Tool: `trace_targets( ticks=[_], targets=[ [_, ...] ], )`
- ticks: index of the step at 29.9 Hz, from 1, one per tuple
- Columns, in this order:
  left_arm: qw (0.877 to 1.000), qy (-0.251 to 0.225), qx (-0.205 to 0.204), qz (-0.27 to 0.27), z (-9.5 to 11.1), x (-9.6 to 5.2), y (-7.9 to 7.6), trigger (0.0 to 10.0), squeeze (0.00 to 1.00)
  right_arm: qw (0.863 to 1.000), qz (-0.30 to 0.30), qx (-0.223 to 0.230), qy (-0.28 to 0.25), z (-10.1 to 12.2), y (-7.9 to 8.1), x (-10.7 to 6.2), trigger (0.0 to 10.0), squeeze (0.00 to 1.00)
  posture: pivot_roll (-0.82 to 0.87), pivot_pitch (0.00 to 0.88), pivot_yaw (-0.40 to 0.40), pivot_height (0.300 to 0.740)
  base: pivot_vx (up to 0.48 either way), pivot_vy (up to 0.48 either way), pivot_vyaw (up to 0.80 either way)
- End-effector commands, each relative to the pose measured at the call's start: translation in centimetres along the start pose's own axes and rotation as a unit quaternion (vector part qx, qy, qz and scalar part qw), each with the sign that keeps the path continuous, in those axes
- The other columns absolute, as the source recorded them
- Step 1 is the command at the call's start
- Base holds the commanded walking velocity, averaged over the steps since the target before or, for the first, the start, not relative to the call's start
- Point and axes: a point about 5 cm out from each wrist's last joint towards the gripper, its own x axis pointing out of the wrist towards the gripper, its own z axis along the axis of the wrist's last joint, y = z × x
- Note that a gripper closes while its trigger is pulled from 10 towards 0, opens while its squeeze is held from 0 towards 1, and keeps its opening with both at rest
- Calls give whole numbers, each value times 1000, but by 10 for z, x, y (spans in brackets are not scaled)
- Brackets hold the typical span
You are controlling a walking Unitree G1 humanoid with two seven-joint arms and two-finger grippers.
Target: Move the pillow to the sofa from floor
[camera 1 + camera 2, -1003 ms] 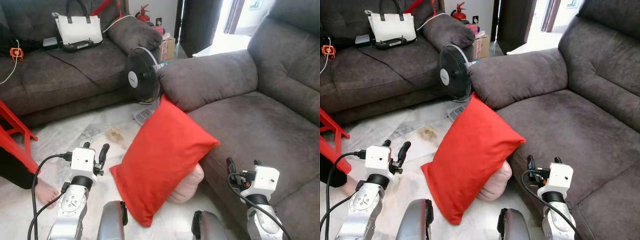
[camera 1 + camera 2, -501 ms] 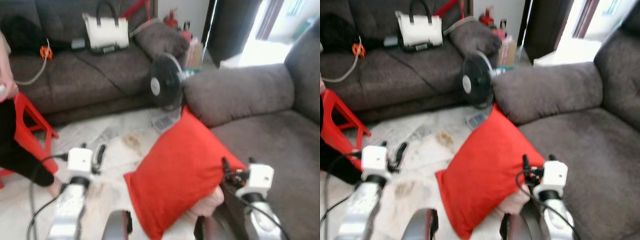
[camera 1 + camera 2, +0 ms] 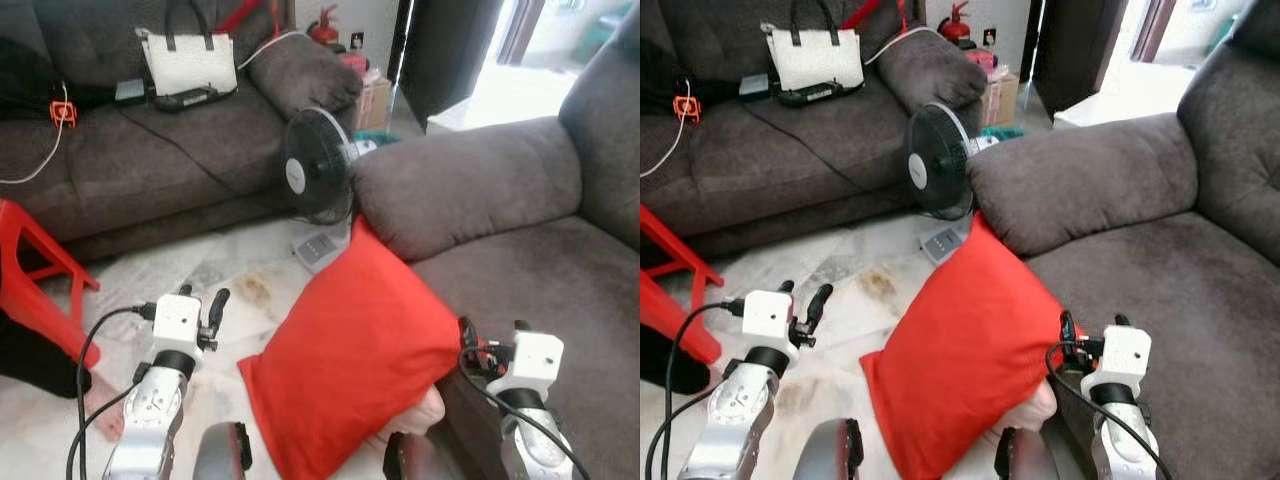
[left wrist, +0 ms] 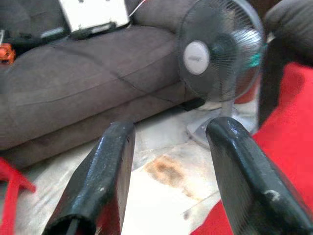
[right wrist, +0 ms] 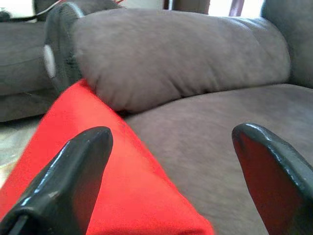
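Red pillow (image 3: 350, 365) leaning on sofa (image 3: 540, 270) edge, left pincer (image 4: 166, 181) and right pincer (image 5: 171, 171) apart, seemingly clear

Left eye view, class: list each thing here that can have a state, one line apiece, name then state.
red pillow: on the floor, tilted, leaning against the sofa front
pink pillow: tucked under the red one
fan: upright on the floor, blades not blurred
white handbag: upright on the far couch
left gripper: open, holding nothing
right gripper: open, beside the pillow's upper edge
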Motion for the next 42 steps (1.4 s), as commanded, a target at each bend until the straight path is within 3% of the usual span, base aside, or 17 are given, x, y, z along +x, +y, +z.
trace_targets(
  ticks=[1,23,30,42],
  targets=[
    [1000,-2,-4,1,1,0,0,10000,0,1000,-1,2,2,0,-1,0,10000,0,117,0,-45,530,274,0,0],
    [1000,8,-4,2,-2,-1,1,10000,0,1000,1,3,15,-3,-1,3,10000,0,123,0,-50,530,274,0,-108],
    [1000,18,-17,-5,-6,0,-3,10000,0,998,27,7,52,-12,1,7,10000,0,107,0,-51,530,70,0,0],
    [999,21,-43,8,-8,0,-2,10000,0,989,49,67,119,-17,9,36,10000,0,141,0,-93,530,0,0,0]
  ],
)
